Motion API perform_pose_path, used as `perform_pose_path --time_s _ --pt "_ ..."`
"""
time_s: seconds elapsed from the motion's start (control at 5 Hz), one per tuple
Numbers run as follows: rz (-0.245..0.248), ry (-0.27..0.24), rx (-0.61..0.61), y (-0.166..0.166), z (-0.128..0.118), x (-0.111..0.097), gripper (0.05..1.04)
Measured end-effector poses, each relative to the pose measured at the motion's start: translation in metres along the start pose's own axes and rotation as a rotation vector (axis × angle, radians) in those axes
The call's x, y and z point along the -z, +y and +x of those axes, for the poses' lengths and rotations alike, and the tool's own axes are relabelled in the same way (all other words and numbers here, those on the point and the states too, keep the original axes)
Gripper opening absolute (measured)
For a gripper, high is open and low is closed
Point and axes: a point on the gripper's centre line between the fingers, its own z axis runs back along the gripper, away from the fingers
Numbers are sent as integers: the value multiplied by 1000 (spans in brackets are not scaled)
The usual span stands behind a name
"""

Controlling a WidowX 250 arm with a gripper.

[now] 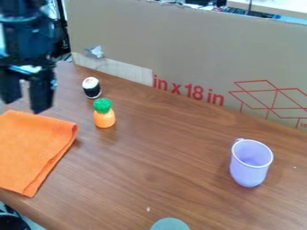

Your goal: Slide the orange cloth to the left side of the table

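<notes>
Standing upright on the brown wood-grained tabletop [180, 166], as landmark for all the rest: a small toy pineapple [104, 117] of shiny plastic, with a rounded orange body and a bumpy green top. To the left of the pineapple, at the end of the dark robot arm [27, 38]: a black two-finger claw [26, 102], pointing down, fingers well apart, gripping nothing. Nearest to the claw, also left of the pineapple and reaching nearer to the camera: a bright orange folded cloth [33, 150], lying flat, with layered edges along the right side. Just behind the pineapple and slightly to the left: a short toy sushi roll [91, 87], black around the side and white on top, standing upright. Well to the right of the pineapple and nearer to the camera: a lavender plastic cup [247, 173] with a small handle at the back left of the rim, standing upright, mouth up, with only bare inner wall and bottom to be seen inside. Nearer to the camera than the pineapple and to the right, cut off by the bottom edge of the view: a grey-green rounded object [169, 224], too little visible to identify. Behind the pineapple: a tall brown cardboard panel [186, 49] with red print, a pale strip of tape [117, 71] and a crumpled silvery piece [95, 51].
</notes>
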Motion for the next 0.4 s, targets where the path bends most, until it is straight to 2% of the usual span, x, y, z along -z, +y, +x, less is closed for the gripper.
perform_pose_path --time_s 0.2,0.4 --pt "30 50 44 -48 -2 -2 1001" --pt "41 57 67 -71 -12 -5 1001"
